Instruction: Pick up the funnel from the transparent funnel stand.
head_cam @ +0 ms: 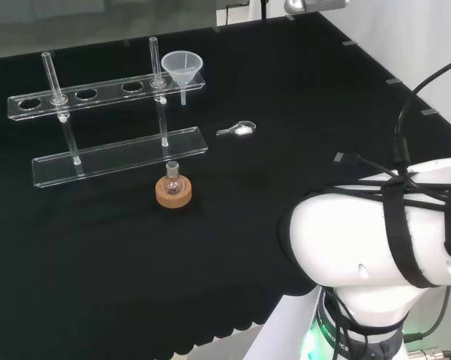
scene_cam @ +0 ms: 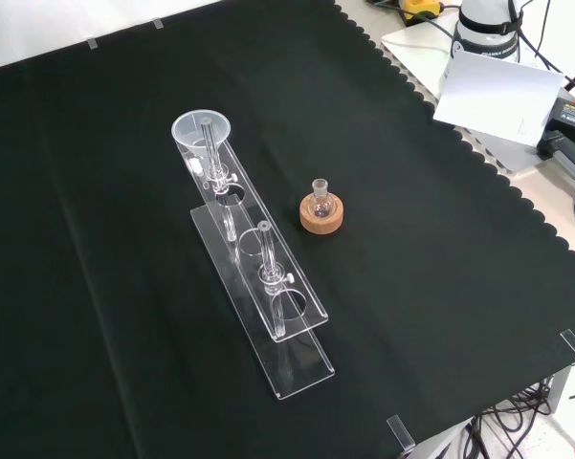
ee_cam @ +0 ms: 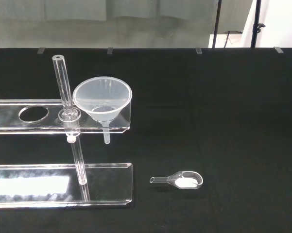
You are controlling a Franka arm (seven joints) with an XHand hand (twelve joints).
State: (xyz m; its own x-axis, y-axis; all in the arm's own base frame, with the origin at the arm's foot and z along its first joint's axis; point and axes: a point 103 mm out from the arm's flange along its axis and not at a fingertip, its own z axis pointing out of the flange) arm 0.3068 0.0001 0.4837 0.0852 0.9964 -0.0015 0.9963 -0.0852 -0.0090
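Observation:
A clear plastic funnel (head_cam: 182, 69) sits upright in the end hole of the transparent funnel stand (head_cam: 97, 94), at that stand's right end in the head view. In the front view the funnel (scene_cam: 202, 132) is at the far end of the stand (scene_cam: 268, 287). The wrist view looks at the funnel (ee_cam: 103, 99) from some way off, its stem hanging below the stand's upper shelf (ee_cam: 19, 127). The stand has an upper shelf with several holes, two upright rods and a flat base.
A small round flask on a cork ring (head_cam: 172, 188) stands in front of the stand in the head view, and to its right in the front view (scene_cam: 321, 212). A small clear scoop with white powder (head_cam: 238, 129) lies to the right of the stand, also in the wrist view (ee_cam: 180, 180). The arm's white link (head_cam: 375, 247) fills the lower right.

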